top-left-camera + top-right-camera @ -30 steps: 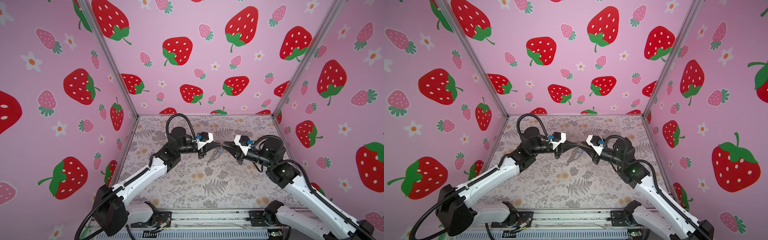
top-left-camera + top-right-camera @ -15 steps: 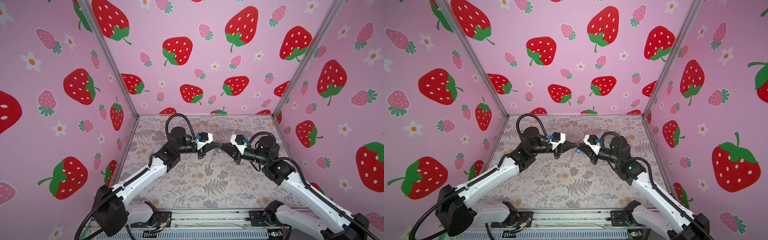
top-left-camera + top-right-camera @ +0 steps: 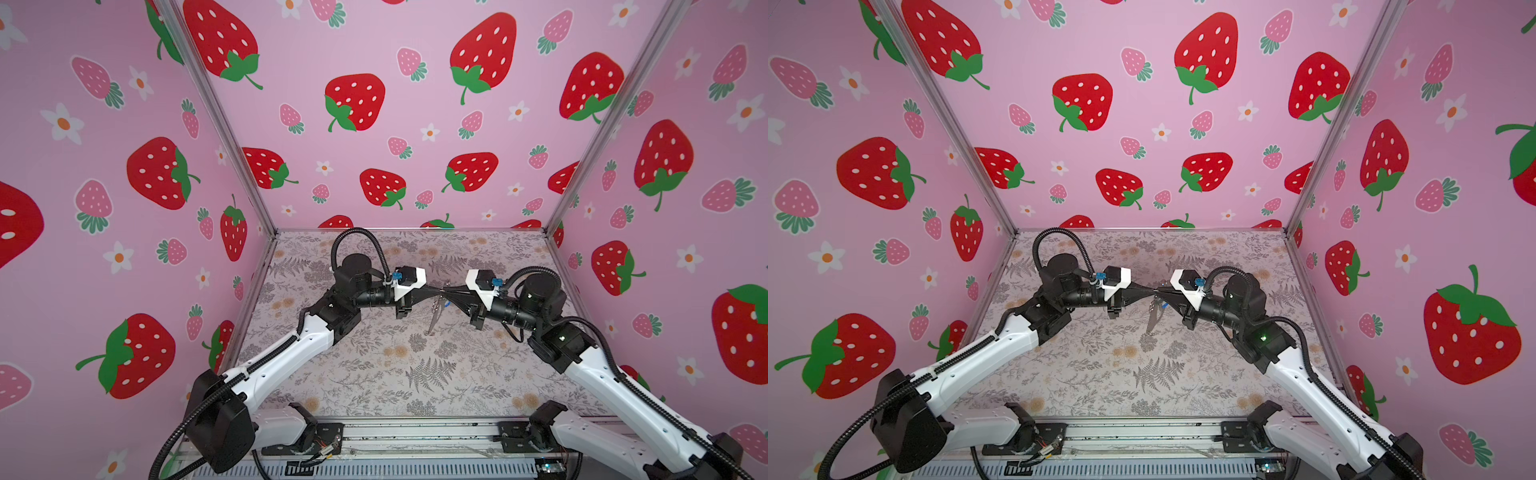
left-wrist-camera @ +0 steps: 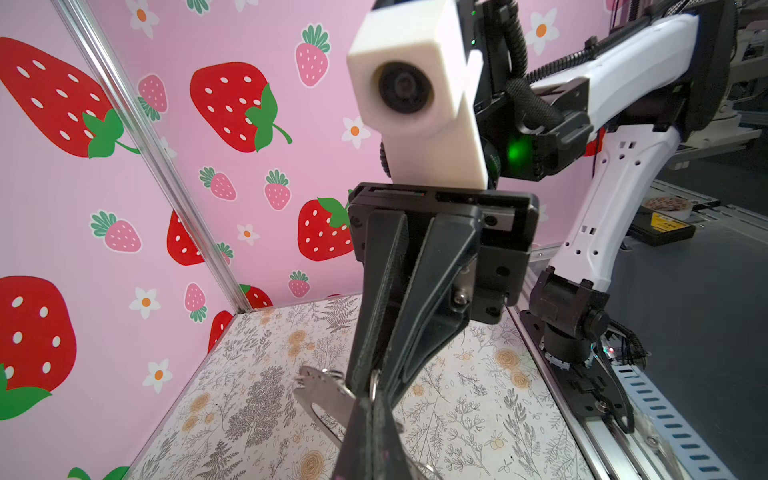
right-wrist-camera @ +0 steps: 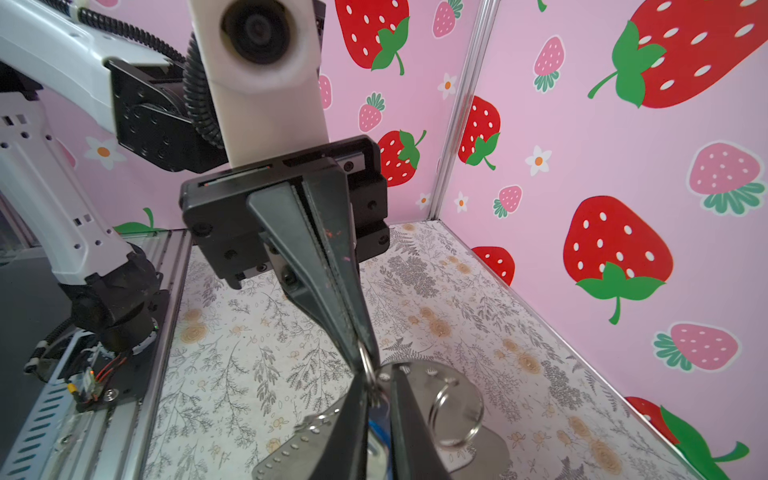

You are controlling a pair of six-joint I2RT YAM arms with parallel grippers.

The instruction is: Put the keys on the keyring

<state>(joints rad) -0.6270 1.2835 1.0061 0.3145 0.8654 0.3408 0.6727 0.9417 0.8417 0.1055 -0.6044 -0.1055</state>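
Observation:
My left gripper point(image 3: 438, 291) and right gripper point(image 3: 448, 292) meet tip to tip above the middle of the floor in both top views. The left gripper point(image 4: 370, 411) is shut on a small metal ring of the keyring point(image 3: 433, 318), whose grey metal plate hangs straight down from it. In the right wrist view the plate point(image 5: 494, 449) shows pale dots and a larger ring point(image 5: 455, 415). The right gripper point(image 5: 379, 378) is nearly closed on the keys, with the blue tag point(image 5: 376, 430) showing between its fingers. The tag point(image 3: 445, 304) hangs just under its tip. The silver key is hidden.
The floral floor point(image 3: 415, 365) is walled on three sides by pink strawberry panels point(image 3: 374, 124). A metal rail with both arm bases point(image 3: 415, 440) runs along the front edge.
My right gripper has barely moved, its tips still at the left gripper's, and its jaws have narrowed. The left arm has held still with the keyring hanging.

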